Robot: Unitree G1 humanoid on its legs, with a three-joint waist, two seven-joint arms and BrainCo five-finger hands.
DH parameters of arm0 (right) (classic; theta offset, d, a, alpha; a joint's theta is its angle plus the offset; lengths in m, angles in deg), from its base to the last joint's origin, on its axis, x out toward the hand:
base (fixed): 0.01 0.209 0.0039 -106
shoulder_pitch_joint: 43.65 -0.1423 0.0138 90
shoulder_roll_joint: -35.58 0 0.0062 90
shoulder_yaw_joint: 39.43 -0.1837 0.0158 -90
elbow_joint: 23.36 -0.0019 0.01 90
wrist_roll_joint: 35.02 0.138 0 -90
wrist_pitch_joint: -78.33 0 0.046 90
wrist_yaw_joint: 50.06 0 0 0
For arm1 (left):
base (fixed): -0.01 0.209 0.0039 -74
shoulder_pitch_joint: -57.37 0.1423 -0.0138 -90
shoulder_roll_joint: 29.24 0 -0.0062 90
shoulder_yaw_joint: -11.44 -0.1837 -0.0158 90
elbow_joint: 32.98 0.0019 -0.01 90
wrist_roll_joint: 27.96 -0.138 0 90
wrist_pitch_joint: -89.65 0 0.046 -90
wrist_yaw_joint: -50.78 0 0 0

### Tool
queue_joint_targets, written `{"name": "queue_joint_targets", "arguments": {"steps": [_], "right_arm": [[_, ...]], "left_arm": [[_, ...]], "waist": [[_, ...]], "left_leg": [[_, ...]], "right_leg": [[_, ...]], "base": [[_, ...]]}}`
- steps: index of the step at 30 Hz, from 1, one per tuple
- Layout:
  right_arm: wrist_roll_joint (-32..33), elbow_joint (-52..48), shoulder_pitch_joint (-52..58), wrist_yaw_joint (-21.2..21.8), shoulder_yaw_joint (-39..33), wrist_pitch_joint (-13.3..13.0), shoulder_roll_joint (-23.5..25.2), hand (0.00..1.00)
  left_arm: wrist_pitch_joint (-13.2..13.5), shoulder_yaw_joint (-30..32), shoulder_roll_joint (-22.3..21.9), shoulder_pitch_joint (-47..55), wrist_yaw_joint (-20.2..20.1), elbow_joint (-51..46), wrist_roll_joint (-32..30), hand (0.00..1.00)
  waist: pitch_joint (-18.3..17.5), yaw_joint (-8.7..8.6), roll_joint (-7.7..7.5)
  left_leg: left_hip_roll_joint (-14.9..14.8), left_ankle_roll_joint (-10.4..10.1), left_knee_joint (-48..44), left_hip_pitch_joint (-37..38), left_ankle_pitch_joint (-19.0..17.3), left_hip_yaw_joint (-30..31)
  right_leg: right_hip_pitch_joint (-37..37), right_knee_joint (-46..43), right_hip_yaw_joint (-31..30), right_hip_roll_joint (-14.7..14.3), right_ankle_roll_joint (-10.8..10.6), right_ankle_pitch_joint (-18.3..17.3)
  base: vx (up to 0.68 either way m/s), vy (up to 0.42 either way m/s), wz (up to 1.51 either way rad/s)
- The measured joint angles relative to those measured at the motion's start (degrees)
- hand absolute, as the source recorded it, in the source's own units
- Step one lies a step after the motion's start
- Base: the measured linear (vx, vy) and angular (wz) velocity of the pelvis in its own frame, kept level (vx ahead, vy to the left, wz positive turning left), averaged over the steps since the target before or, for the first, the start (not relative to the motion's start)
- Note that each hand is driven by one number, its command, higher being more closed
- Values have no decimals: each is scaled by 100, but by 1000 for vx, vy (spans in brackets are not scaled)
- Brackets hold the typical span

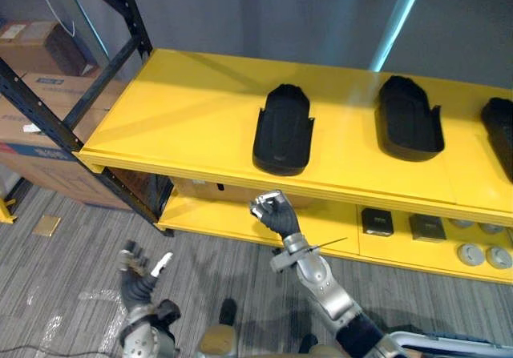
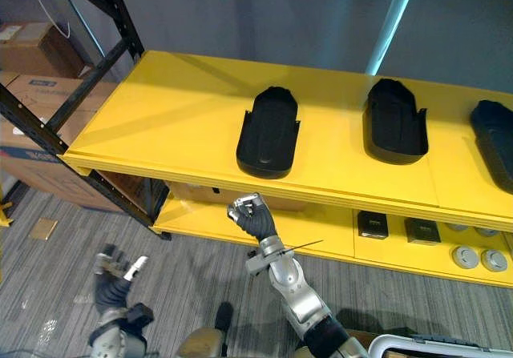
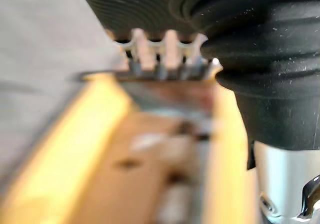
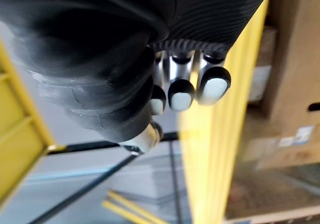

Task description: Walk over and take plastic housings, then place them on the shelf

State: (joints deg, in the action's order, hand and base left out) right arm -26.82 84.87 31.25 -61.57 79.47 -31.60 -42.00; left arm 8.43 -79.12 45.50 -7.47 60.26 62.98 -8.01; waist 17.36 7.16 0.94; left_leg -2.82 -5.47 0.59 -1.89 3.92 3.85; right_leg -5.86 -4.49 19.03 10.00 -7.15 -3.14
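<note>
Three black plastic housings lie open side up on the yellow shelf top (image 1: 176,102): one in the middle (image 1: 282,130), one to its right (image 1: 409,118) and one cut off by the right edge (image 1: 501,130). My right hand (image 1: 272,211) is raised just below the shelf's front edge, under the middle housing, with its fingers (image 4: 181,94) curled and holding nothing. Over the carpet at the lower left hangs my left hand (image 1: 140,274), its fingers (image 3: 160,58) relaxed and empty.
A lower yellow shelf (image 1: 240,222) carries two small black boxes (image 1: 377,222) and grey discs (image 1: 469,254). Cardboard boxes (image 1: 28,134) stand behind the black rack upright (image 1: 48,118) at the left. A white bin rim (image 1: 449,343) shows at the bottom right.
</note>
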Motion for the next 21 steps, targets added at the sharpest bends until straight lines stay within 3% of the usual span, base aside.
{"name": "queue_joint_targets", "arguments": {"steps": [4, 7, 21], "right_arm": [[-60, 328, -574, -116, -361, -5, 46, 100], [-91, 347, -758, -129, -405, -5, 80, 100], [-454, 292, -1375, -509, -919, 29, 214, 100]], "left_arm": [[-170, -523, 81, -186, -552, 996, 683, 0], [-158, -479, 151, -320, -607, 1435, 1122, 0], [-134, -467, 249, -438, -1024, 2371, 1399, 0]], "waist": [[392, 8, 238], [544, 10, 315], [637, 26, 413]], "left_leg": [[34, 24, -165, -139, -24, -1], [26, 26, -236, -155, -43, -12], [-22, -12, -316, -211, -79, -131]], "right_leg": [[184, -332, -23, 88, -21, -127], [285, -573, -50, 120, -10, -251], [695, -1233, -235, 200, 46, -627]], "base": [[-37, 16, 2], [-50, -6, -2], [-14, -13, -4]]}}
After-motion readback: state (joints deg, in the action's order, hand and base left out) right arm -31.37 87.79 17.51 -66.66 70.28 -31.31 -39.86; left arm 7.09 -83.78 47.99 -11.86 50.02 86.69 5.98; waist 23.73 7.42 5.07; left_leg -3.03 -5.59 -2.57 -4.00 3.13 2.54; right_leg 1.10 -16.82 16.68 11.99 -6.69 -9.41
